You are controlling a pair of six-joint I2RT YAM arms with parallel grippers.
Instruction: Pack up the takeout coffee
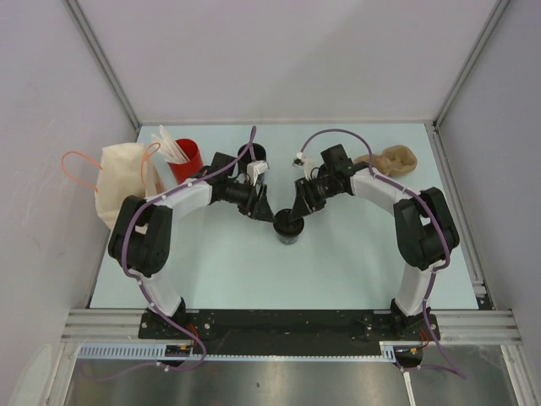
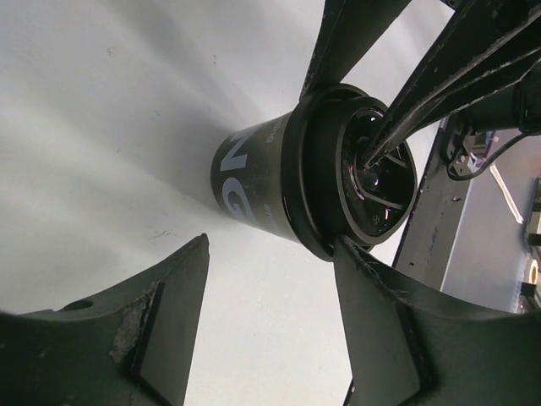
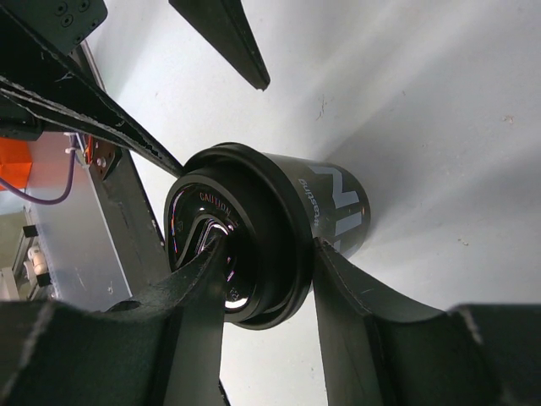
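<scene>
Right hand [image 3: 266,249] pinching cup [image 3: 338,203] at rim. left hand [image 2: 270,241] spread astride it, not clamped. Cup upright mid-surface [image 1: 355,271]. Bag [image 1: 118,186] well apart, far left. Judgement: packing barely begun, cup not bagged.

Takeout coffee [image 3: 334,211] shows a matt wall, its lid [image 3: 199,216] gleaming glossy plastic; the table [image 3: 406,101] looks smooth, matt.

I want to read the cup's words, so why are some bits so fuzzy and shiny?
Right wrist view: the takeout coffee lettering is sharp, its lid glints pink, the near right end effector fingers blur. Left wrist view: the table glares white. Top view: even, soft light.
</scene>
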